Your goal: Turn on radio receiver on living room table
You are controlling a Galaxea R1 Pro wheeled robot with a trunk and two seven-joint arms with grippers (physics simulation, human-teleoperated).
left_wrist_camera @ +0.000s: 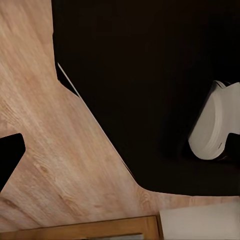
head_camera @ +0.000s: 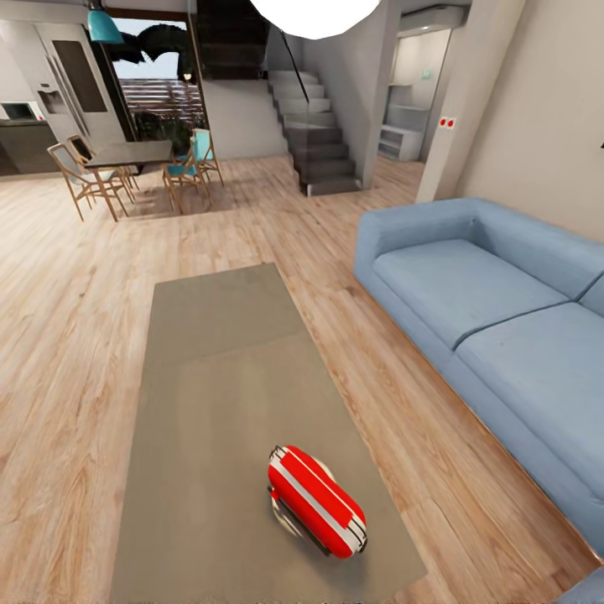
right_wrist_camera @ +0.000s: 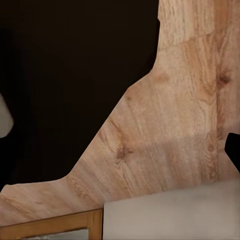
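Note:
The red radio receiver (head_camera: 316,501) with white-silver trim lies on the near end of the long grey-brown table (head_camera: 218,369) in the head view, its thin metal handle on its left side. The table runs away from me down the middle of the room. In both wrist views I see the wooden floor and the robot's dark base. A black fingertip (left_wrist_camera: 9,156) shows at the edge of the left wrist view, and another fingertip (right_wrist_camera: 234,148) at the edge of the right wrist view. Whether either gripper is open cannot be told.
A blue sofa (head_camera: 503,327) stands close along the table's right side. Wooden floor (head_camera: 75,335) lies to the left. Far back are a dark dining table with chairs (head_camera: 134,164), a staircase (head_camera: 315,134) and a kitchen.

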